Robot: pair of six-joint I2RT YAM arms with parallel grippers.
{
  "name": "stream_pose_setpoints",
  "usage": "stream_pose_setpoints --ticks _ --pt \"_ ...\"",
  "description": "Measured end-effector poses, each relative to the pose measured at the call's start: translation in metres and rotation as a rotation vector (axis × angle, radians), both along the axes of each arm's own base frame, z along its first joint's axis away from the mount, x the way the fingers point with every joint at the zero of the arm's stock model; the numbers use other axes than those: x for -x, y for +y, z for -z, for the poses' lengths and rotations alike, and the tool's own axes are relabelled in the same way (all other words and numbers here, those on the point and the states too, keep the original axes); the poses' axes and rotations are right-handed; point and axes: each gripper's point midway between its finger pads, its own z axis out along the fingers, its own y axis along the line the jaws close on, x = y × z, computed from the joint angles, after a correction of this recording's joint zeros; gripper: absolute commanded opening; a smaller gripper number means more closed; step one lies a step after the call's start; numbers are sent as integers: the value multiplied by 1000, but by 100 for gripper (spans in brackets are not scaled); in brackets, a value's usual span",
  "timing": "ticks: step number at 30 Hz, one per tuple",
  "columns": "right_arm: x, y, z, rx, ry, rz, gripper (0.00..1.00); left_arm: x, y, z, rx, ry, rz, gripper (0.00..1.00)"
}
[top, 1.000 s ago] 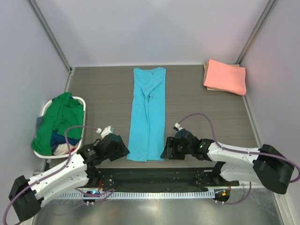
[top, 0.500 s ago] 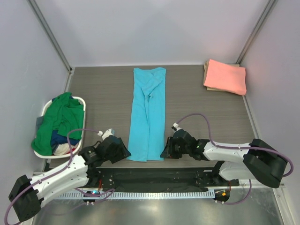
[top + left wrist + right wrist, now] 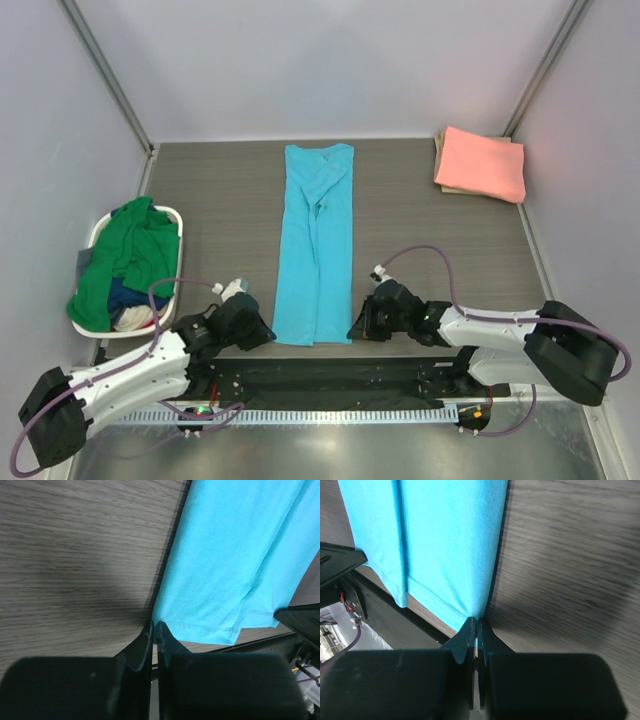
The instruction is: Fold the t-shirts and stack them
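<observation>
Bright, even light from above. Soft shadows darken the table (image 3: 75, 590) in both wrist views; their near foregrounds blur.

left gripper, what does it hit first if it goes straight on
The sky-blue t-shirt: the left gripper has its jaws together at the shirt's near hem corner, seemingly pinching it, so that cloth comes first.

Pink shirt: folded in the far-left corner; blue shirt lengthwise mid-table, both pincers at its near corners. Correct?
No. The pink shirt lies folded in the far-right corner, not the far-left, as the top external view shows. The rest stands: the blue shirt lies lengthwise mid-table, with the left pincer and right pincer at its near corners.
</observation>
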Motion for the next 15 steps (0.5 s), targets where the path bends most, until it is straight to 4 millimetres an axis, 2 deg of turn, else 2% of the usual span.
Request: stream_pose_setpoints --ticks 8,12,15 --pt "9 -17 -8 25 0 7 1 12 -12 -3 21 12 38 0" --pt "14 -27 -18 26 -13 19 1 19 -26 -17 36 13 75 0" --pt "11 -33 -28 45 -30 39 1 12 -34 -35 32 -4 71 0"
